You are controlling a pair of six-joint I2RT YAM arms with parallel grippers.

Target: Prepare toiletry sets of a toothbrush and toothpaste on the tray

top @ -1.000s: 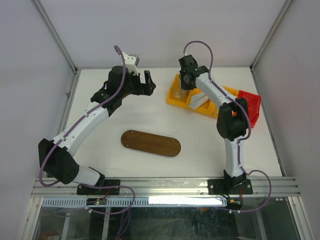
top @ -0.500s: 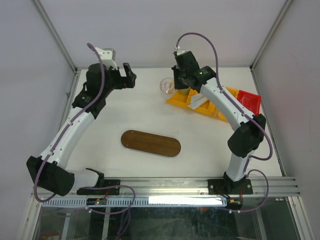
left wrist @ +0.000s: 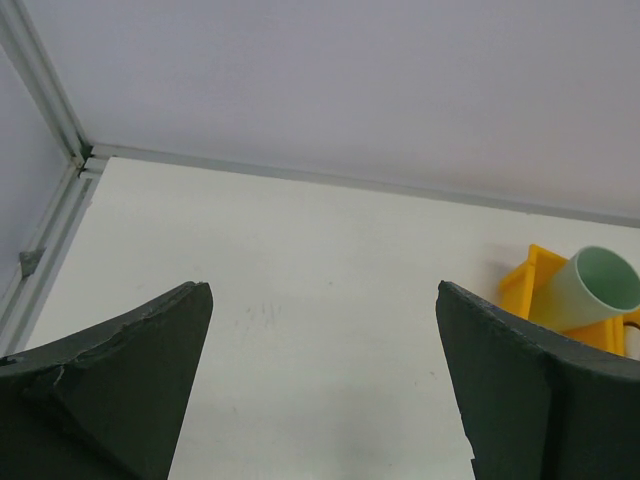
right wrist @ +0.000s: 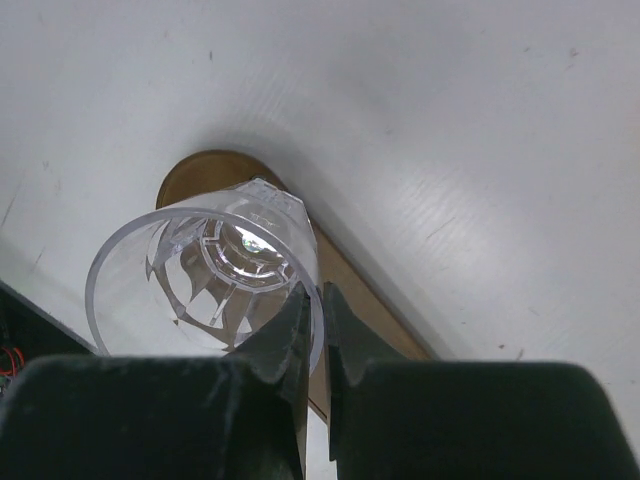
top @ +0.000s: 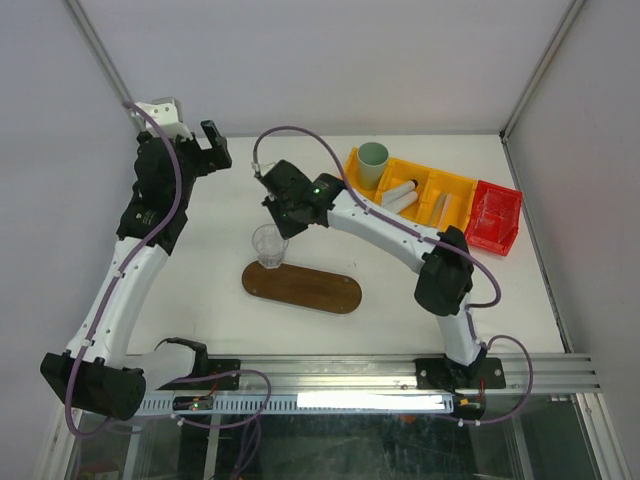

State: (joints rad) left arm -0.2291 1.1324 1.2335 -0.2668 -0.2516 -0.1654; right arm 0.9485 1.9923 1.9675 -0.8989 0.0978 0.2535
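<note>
The tray (top: 315, 290), a dark brown wooden oval, lies in the middle of the table. My right gripper (top: 283, 226) is shut on the rim of a clear glass (top: 269, 246), holding it upright over the tray's left end. In the right wrist view one finger sits inside the glass (right wrist: 200, 270) and one outside, with my right gripper (right wrist: 320, 300) pinching the wall and the tray (right wrist: 365, 295) below. White tubes (top: 400, 195) lie in the yellow bin (top: 455, 183) at the back right. My left gripper (top: 205, 150) stands open and empty near the back left corner, as the left wrist view (left wrist: 325, 290) also shows.
A mint-green cup (top: 373, 160) lies at the yellow bin's left end and shows in the left wrist view (left wrist: 600, 285). A red bin (top: 497, 215) adjoins the yellow one on the right. Metal frame rails run along the table's back and side edges.
My right arm has lifted the glass out of the yellow bin and swung it left and forward to the tray's left end. My left arm has drawn back toward the back left corner, still open.
</note>
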